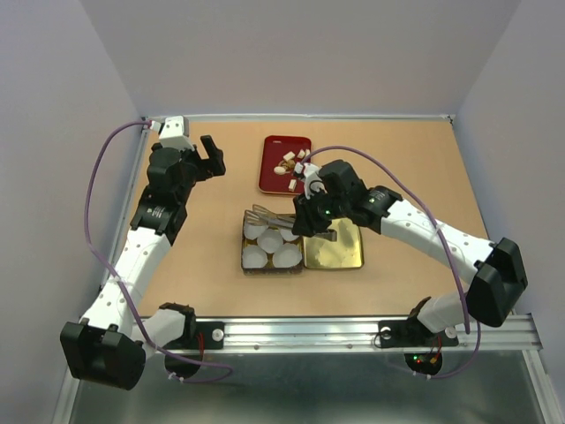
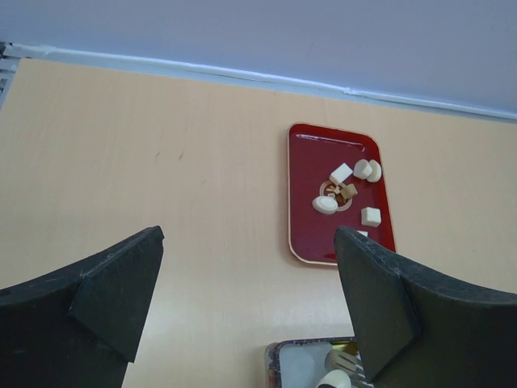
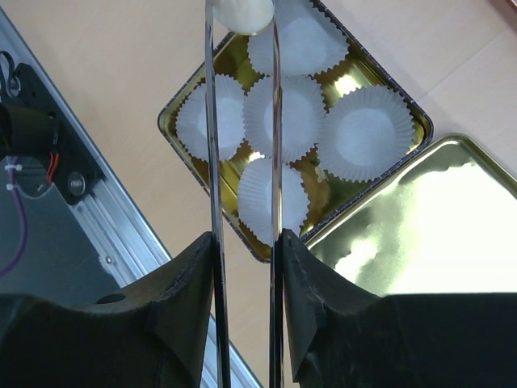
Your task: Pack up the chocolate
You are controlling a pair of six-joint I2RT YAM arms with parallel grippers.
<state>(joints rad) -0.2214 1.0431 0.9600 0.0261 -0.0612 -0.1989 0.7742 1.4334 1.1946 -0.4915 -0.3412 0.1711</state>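
The right gripper [image 3: 246, 242] clamps the tweezers [image 3: 212, 162], whose tips pinch one cream chocolate piece [image 3: 241, 14], half cut off by the frame, over the far-left corner of the tin [image 3: 346, 83]. The left gripper [image 2: 248, 234] gapes wide.

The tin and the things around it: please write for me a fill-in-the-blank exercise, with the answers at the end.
1. The right gripper is shut on the ____.
2. The tin holds ____ paper cups.
3. The loose chocolate lies on a ____ tray.
4. The left gripper is ____.
Answers: tweezers; five; red; open.
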